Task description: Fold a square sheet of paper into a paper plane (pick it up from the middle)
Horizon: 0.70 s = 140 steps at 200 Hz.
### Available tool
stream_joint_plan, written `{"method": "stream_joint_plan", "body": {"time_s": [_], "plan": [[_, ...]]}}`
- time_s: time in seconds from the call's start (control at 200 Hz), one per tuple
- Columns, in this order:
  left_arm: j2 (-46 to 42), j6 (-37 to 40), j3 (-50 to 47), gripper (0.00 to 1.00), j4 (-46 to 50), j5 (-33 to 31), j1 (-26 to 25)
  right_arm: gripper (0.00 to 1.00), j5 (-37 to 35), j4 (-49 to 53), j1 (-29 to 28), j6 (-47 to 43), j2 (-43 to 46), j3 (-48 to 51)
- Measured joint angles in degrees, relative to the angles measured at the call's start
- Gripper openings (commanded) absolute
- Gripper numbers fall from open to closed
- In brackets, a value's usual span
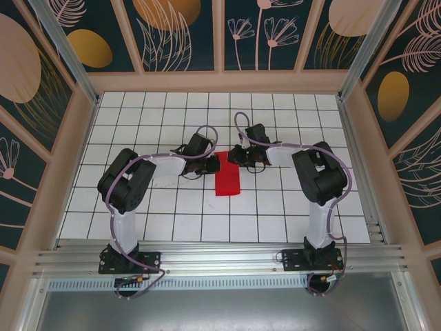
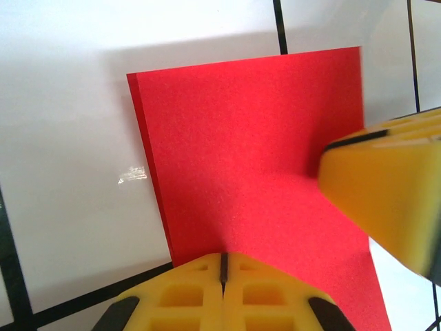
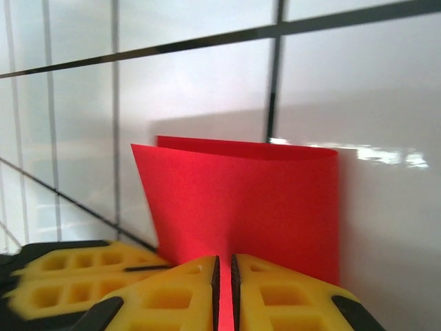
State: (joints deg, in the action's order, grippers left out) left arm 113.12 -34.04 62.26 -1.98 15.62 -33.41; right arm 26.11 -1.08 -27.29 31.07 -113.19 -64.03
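The square sheet of paper point(image 1: 227, 181) is bright red and folded into a narrow double layer on the white grid table. In the left wrist view the sheet point(image 2: 255, 138) lies flat, and my left gripper point(image 2: 222, 265) is shut with its tips over the sheet's near edge. My left gripper point(image 1: 213, 165) meets the sheet's far left corner. My right gripper point(image 1: 238, 157) is at the far right corner. In the right wrist view my right gripper point(image 3: 223, 276) is slightly open at the red sheet point(image 3: 241, 200), whose top layer curls up. One right finger point(image 2: 386, 200) hangs over the sheet.
White tabletop point(image 1: 275, 200) with black grid lines surrounds the sheet. Wooden frame walls point(image 1: 220, 81) close off the back and sides. An aluminium rail point(image 1: 220, 258) runs along the near edge by the arm bases.
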Motion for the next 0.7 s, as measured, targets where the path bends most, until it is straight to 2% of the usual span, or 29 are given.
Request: {"method": "stream_joint_plan", "body": {"time_s": [0.44,0.701], "plan": [[0.1,0.0,0.0,0.05,-0.6,-0.3,0.0,0.15,-0.3,-3.5,1.0,2.5,-0.7,1.4],[0.1,0.0,0.0,0.05,-0.6,-0.3,0.0,0.13,-1.7,-3.0,1.9,2.5,-1.1,-1.9]]}}
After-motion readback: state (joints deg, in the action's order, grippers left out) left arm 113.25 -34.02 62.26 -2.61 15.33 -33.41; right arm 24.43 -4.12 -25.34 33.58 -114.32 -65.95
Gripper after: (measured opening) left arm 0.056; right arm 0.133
